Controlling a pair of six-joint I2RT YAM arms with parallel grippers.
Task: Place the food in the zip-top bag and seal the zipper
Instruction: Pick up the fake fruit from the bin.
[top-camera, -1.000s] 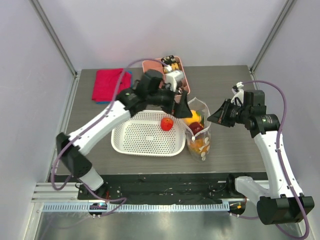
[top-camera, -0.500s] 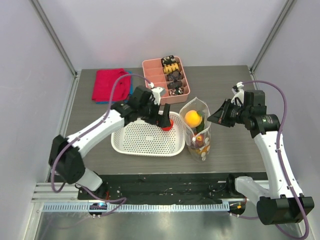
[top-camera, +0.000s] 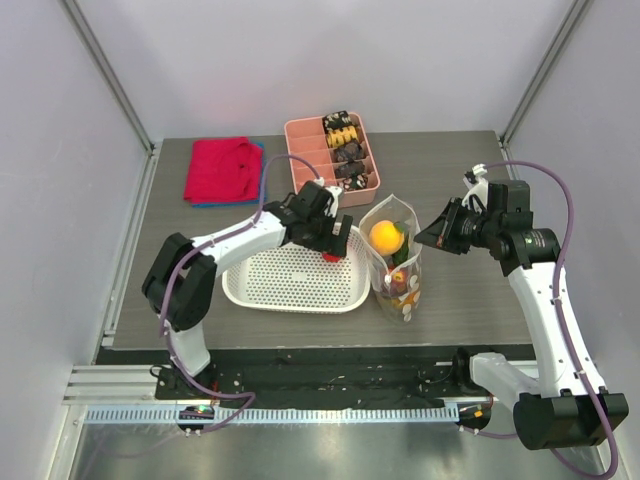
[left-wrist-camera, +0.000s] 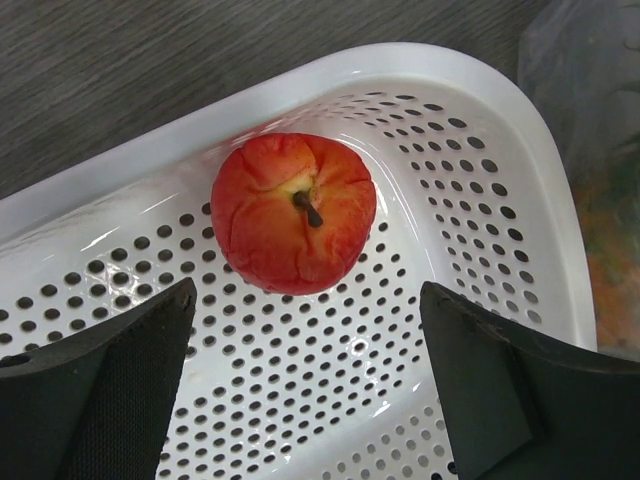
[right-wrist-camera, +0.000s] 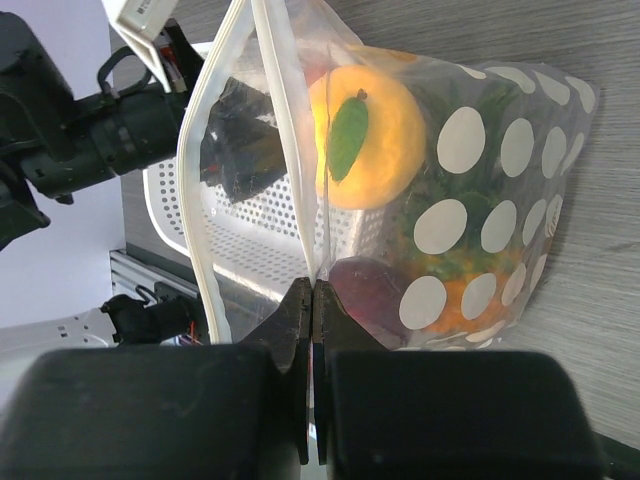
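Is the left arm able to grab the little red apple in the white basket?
Probably yes: the left gripper hangs open right over the small bright red apple, nothing covers it, though the white perforated plastic basket's corner wall is close.

In basket's (left-wrist-camera: 300, 400) far-R corner: apple (left-wrist-camera: 293, 212), under my L gripper (left-wrist-camera: 305, 300). Bag (top-camera: 405, 300) stands just R of basket w/ peach (top-camera: 384, 236) inside, up top. Snack tray (top-camera: 305, 160) behind basket, cloth (top-camera: 220, 170) L of tray.
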